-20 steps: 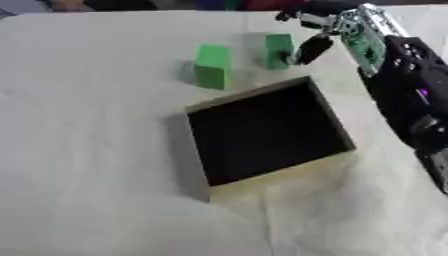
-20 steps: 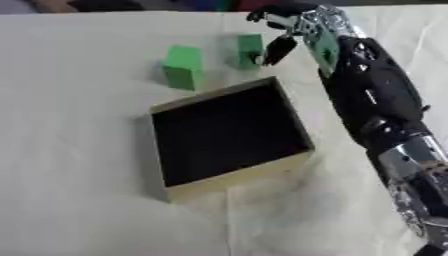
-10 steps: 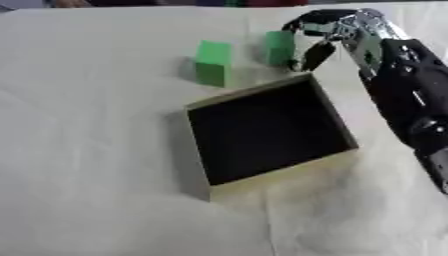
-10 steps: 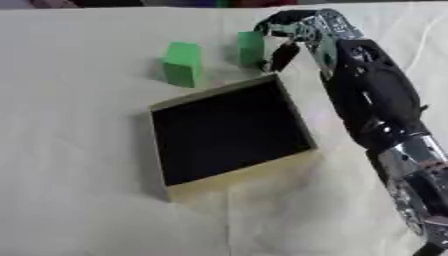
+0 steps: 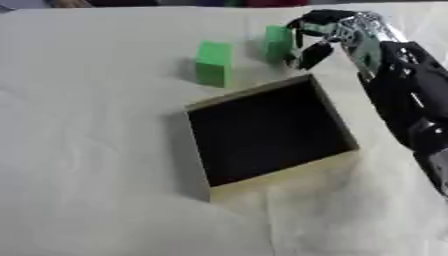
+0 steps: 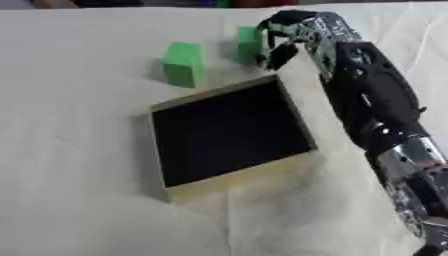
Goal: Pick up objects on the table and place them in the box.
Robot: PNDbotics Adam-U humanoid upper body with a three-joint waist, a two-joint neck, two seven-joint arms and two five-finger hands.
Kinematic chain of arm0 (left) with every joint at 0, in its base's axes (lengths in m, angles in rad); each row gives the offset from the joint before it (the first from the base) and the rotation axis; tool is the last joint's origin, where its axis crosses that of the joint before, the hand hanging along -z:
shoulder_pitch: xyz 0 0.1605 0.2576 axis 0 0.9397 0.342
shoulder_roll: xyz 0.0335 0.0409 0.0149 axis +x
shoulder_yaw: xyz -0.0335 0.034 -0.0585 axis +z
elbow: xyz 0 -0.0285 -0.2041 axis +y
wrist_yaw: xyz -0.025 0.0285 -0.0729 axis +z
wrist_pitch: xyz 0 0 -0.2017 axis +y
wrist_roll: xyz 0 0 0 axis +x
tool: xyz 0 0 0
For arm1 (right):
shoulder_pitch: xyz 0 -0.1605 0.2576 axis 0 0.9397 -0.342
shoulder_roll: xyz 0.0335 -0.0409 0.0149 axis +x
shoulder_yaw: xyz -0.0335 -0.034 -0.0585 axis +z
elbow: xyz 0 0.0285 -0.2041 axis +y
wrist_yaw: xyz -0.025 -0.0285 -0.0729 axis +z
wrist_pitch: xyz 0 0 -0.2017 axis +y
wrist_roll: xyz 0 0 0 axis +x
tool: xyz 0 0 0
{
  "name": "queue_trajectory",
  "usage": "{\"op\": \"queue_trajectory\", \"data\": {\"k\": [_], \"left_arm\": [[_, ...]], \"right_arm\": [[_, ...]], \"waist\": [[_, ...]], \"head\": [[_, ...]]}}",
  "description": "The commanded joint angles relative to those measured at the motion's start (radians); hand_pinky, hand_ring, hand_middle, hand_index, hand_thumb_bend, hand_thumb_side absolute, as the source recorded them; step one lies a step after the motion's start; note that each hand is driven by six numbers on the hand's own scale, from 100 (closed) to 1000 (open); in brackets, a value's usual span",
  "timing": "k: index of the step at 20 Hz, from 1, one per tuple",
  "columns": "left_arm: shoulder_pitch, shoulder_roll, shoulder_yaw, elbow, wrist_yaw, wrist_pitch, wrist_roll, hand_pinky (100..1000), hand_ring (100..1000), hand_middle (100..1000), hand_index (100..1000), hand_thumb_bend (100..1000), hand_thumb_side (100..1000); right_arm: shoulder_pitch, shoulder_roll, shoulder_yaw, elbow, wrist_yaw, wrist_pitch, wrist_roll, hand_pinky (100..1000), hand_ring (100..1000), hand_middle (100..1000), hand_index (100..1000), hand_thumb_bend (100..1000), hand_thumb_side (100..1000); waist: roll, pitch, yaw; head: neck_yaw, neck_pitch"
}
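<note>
Left eye view: the robot's right hand (image 5: pixel 325 31) curls its fingers around the far green block (image 5: pixel 277 43), apparently just touching it, beyond the black-lined cardboard box (image 5: pixel 346 136); closing squarely on opposite faces should prevent tipping. A second green block (image 5: pixel 213 63) stands nearby.

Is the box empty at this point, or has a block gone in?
Empty. The box shows only its dark floor; both green blocks stand on the table beyond it.

We can't tell if the right hand (image 5: pixel 325 36) touches the far green block (image 5: pixel 276 44); fingers partly cover it.
</note>
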Motion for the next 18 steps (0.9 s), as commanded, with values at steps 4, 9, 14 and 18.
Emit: {"op": "queue_trajectory", "data": {"k": [4, 9, 14, 18], "left_arm": [[-0.012, 0.018, 0.005, -0.014, 0.000, 0.002, 0.001, 798, 697, 714, 908, 304, 829], [-0.012, 0.018, 0.005, -0.014, 0.000, 0.002, 0.000, 798, 697, 714, 907, 303, 830], [-0.010, 0.021, 0.007, -0.014, -0.002, 0.004, -0.001, 798, 697, 715, 907, 305, 829], [-0.006, 0.025, 0.008, -0.014, -0.004, 0.005, -0.001, 798, 698, 716, 907, 307, 829]], "right_arm": [[-0.025, -0.019, 0.004, -0.026, -0.034, 0.019, -0.024, 852, 880, 527, 811, 100, 340], [-0.027, -0.018, 0.004, -0.034, -0.047, 0.032, -0.035, 842, 847, 433, 725, 100, 305], [-0.029, -0.033, 0.016, -0.075, -0.093, 0.030, -0.031, 842, 844, 434, 727, 100, 320], [-0.026, -0.069, 0.052, -0.145, -0.148, 0.004, 0.003, 842, 843, 434, 727, 100, 332]], "waist": [[0.001, -0.022, -0.001], [0.001, -0.022, -0.001], [0.000, -0.024, -0.004], [-0.002, -0.032, -0.013]], "head": [[-0.001, -0.006], [-0.001, -0.005], [0.003, -0.003], [0.009, 0.002]]}}
